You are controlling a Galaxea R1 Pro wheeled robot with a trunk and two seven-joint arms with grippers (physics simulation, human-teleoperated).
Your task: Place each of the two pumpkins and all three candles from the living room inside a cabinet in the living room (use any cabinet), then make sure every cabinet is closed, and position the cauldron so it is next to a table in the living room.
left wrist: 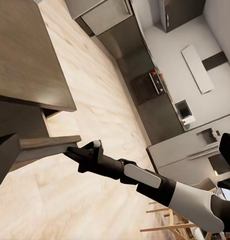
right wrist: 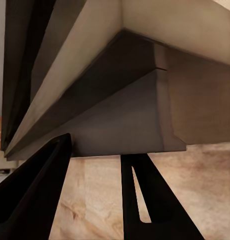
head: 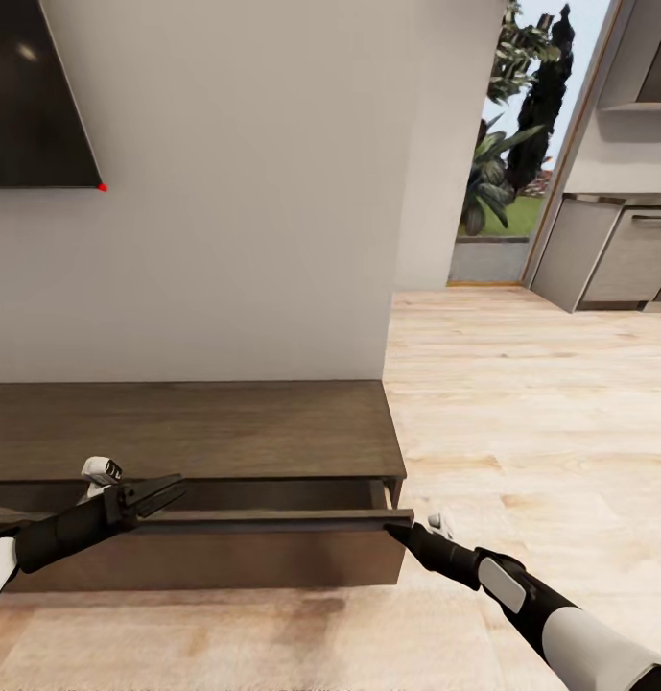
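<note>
Far left in the head view, a dark wall screen hangs on the pale wall, a tiny red light at its lower corner. Below it runs the cabinet, long, low and dark brown, with its top drawer pulled out a little way. The left gripper hovers over the left part of that drawer's front edge, black fingers spread wide apart, nothing between them as far as I can see. Moving right, the right gripper sits at the drawer's right front corner, tips touching it. The right wrist view shows its two fingers spread apart just under that drawer corner, clamped on nothing. From the left wrist, the right gripper meets the drawer edge. Further right lie light wood floor, a window with greenery, and grey kitchen units.
</note>
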